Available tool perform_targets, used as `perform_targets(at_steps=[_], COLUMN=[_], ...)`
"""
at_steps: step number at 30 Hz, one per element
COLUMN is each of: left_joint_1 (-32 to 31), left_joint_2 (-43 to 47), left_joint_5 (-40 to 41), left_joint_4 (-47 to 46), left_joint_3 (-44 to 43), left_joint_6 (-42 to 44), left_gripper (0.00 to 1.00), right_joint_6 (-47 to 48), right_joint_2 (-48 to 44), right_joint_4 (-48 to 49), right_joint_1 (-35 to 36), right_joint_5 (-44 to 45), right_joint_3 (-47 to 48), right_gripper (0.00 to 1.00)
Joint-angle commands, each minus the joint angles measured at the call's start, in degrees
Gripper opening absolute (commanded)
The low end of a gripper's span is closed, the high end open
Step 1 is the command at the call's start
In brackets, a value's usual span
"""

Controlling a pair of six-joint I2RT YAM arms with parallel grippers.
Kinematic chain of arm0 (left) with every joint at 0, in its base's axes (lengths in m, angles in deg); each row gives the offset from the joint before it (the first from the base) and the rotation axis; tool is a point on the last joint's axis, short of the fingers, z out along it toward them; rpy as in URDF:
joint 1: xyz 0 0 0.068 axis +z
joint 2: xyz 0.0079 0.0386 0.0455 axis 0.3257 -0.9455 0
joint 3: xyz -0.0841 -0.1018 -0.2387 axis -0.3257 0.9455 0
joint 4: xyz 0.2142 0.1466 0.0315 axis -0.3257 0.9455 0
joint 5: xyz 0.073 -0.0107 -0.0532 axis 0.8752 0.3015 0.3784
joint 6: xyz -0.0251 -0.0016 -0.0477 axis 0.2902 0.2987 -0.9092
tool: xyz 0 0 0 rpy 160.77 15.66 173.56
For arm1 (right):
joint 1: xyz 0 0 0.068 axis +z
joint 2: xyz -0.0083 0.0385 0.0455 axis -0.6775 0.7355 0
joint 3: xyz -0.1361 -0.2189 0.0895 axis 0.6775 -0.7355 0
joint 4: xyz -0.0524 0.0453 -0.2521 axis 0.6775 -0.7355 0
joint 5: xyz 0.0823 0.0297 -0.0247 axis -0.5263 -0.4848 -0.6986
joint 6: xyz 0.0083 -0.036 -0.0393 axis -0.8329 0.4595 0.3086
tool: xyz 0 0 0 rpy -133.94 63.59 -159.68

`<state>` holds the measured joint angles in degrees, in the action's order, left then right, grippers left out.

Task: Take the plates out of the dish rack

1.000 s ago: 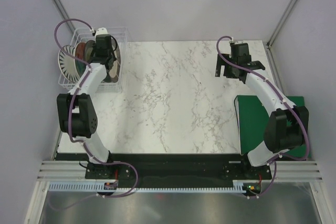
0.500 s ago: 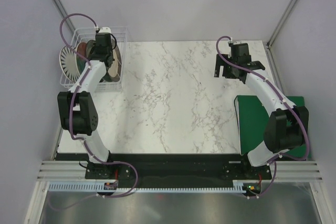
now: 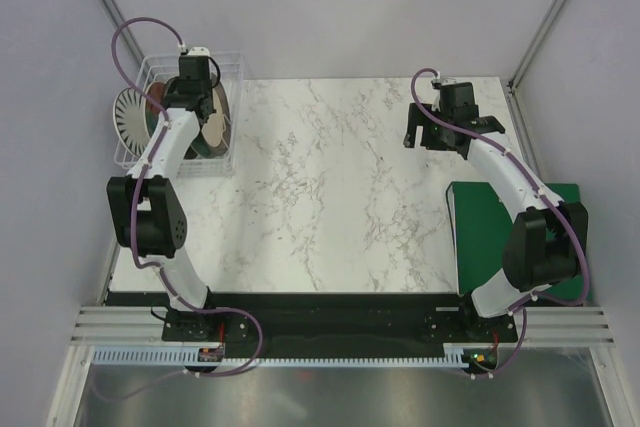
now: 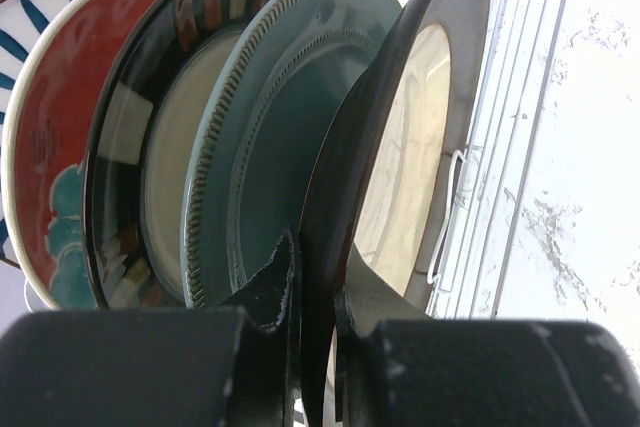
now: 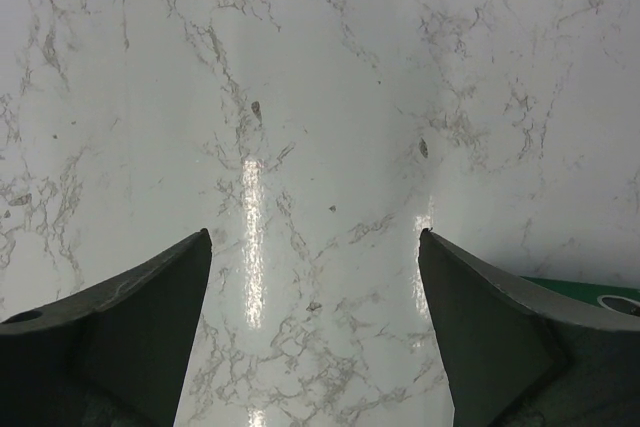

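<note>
A white surface (image 3: 330, 197) veined with grey is seen, and its marbling is shown close up in the right wrist view. A flat green board (image 3: 475, 237) is laid at the right edge of the surface, toward the near corner. A black strip (image 3: 330, 309) is fixed along the near edge.

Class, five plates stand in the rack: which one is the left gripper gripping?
The beige-centred brown plate, at the row's end beside the teal plate; the left gripper pinches its rim.
</note>
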<state>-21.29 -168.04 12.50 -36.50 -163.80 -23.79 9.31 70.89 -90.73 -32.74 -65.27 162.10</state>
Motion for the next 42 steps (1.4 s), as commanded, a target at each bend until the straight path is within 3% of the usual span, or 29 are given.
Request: perform_targets(at_steps=[1,8,19,24,30,34,39,42], left_joint_1=[-0.4,-1.7,-7.8,-10.3,-10.7,-10.7,-11.4,-12.0], left_joint_2=[11.8,10.8,7.6,11.1,19.0,21.8,22.5,22.6], left_joint_5=[2.2,3.4,9.4,6.5,-8.2,-17.4,-26.8,-33.3], left_joint_4=[-8.6,-6.4,-7.3,-5.4,1.2,0.7,-5.0,-11.1], left_joint_3=[-6.4,-13.1,-11.4,-13.5,-10.6,-5.4,2.0,7.7], left_joint_6=[-4.5,-1.5,0.8,1.0,-11.4,-18.5,-26.8,-31.2], left_gripper=[0.02,0.02,0.02,0.02,0.02,0.02,0.02,0.02], right_joint_6=[-0.4,-1.1,-0.1,1.0,-2.1,-11.8,-24.9,-28.8], right_joint_2=[-1.0,-0.6,-1.0,-1.1,-3.1,-3.0,-1.9,-0.4], right_joint_4=[0.5,0.6,0.6,1.1,10.6,21.3,43.3,49.0], right_joint_1=[-0.2,-0.1,-0.1,-0.2,-0.2,-0.2,0.3,1.4], right_joint_5=[-1.7,-2.3,-1.3,-5.5,-20.1,-32.8,-43.2,-46.7], right_joint_3=[1.7,1.7,0.5,1.4,1.5,-2.2,-8.8,-9.6], right_gripper=[0.92,0.93,0.94,0.93,0.96,0.96,0.93,0.93])
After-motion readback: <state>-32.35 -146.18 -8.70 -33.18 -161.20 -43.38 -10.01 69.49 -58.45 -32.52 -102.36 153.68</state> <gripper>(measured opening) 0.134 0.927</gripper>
